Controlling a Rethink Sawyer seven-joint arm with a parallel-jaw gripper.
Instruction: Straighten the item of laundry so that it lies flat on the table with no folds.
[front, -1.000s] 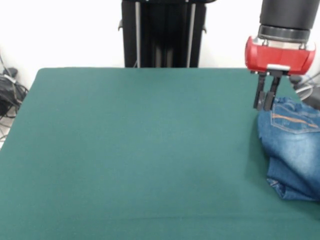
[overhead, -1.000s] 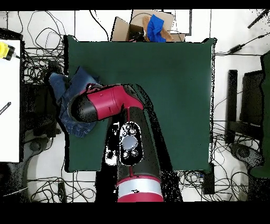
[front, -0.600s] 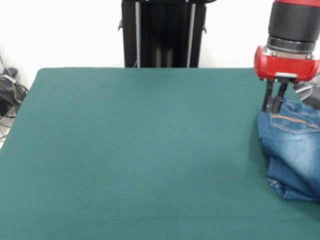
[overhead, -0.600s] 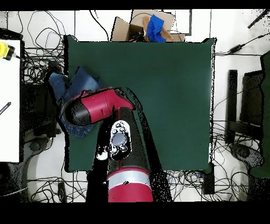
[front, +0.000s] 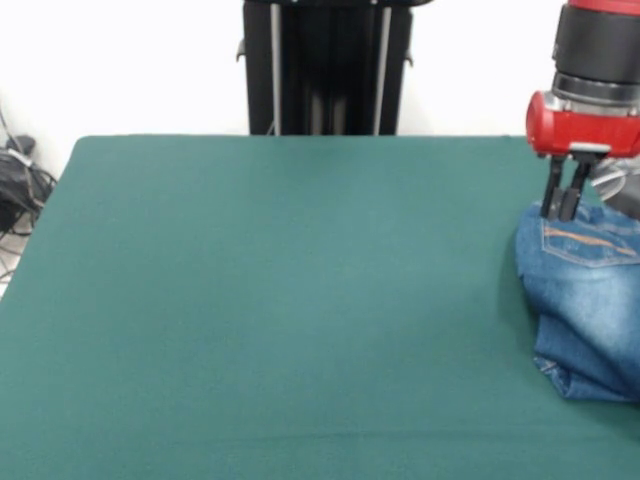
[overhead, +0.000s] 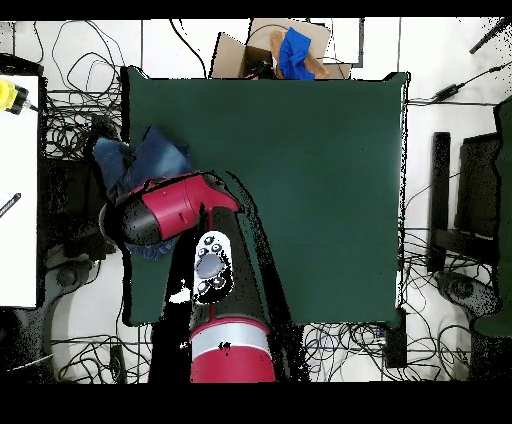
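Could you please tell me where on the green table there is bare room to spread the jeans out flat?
Nearly all of the large dark green cloth-covered table is bare. Only one side edge is crowded: the crumpled small blue denim jeans lie bunched there, partly overhanging, with the red and black gripper at their top.

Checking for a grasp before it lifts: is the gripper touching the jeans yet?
Cannot tell. In the front view the gripper tips overlap the jeans' top edge, showing neither gap nor contact; in the overhead view the arm hides that spot.
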